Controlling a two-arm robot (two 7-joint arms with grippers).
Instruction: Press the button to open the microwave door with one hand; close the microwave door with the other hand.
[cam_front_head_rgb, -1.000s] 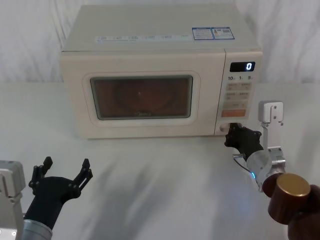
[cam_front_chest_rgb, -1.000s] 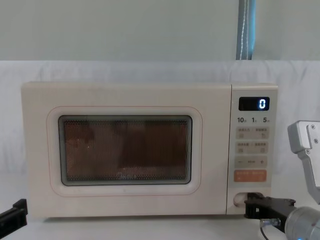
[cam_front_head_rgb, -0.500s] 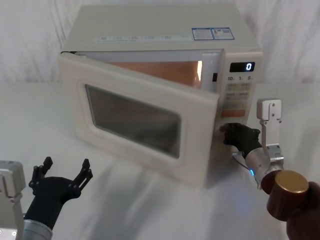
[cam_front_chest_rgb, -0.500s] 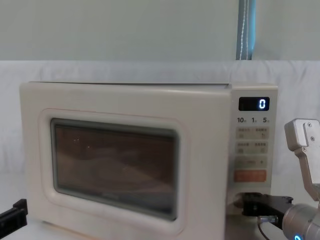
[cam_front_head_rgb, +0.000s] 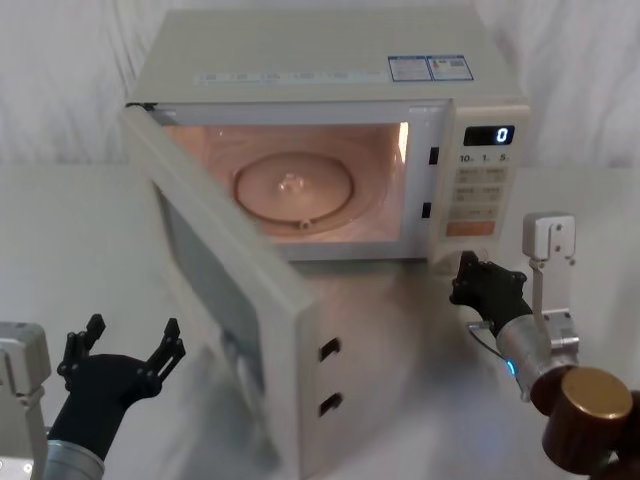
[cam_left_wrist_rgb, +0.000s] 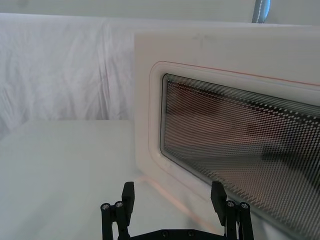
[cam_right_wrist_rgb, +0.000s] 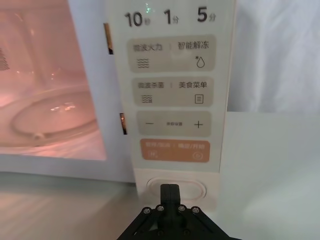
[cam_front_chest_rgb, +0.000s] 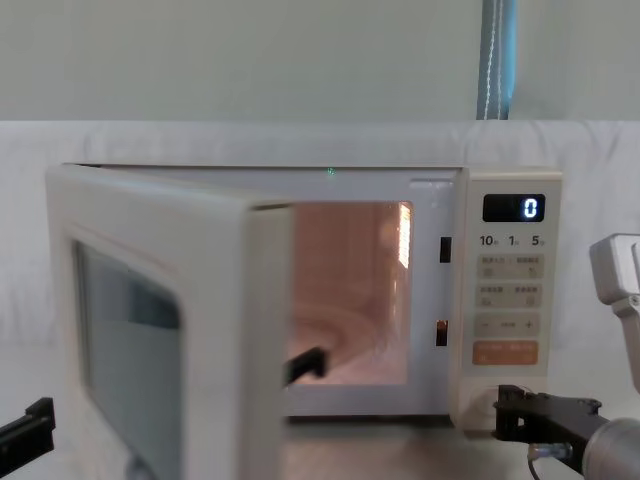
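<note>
Microwave door (cam_front_head_rgb: 225, 300) swung wide open over the white counter (cam_front_head_rgb: 400, 400), lit cavity with glass turntable (cam_front_head_rgb: 293, 188), right gripper (cam_front_head_rgb: 478, 283) jaws closed and empty just before the button (cam_right_wrist_rgb: 175, 189), left gripper (cam_front_head_rgb: 122, 352) jaws spread, empty, low near the door, white draped cloth (cam_left_wrist_rgb: 65, 70) behind

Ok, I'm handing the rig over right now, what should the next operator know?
Right gripper: jaws shut, just in front of the button at the panel's bottom.
Left gripper: jaws open, low on the left, facing the door's outer face but apart from it.
Door swung wide open, cavity lit, glass turntable inside.
Done: opening by button.
Left: probably draw the right arm away, then push the door shut with the left gripper.
</note>
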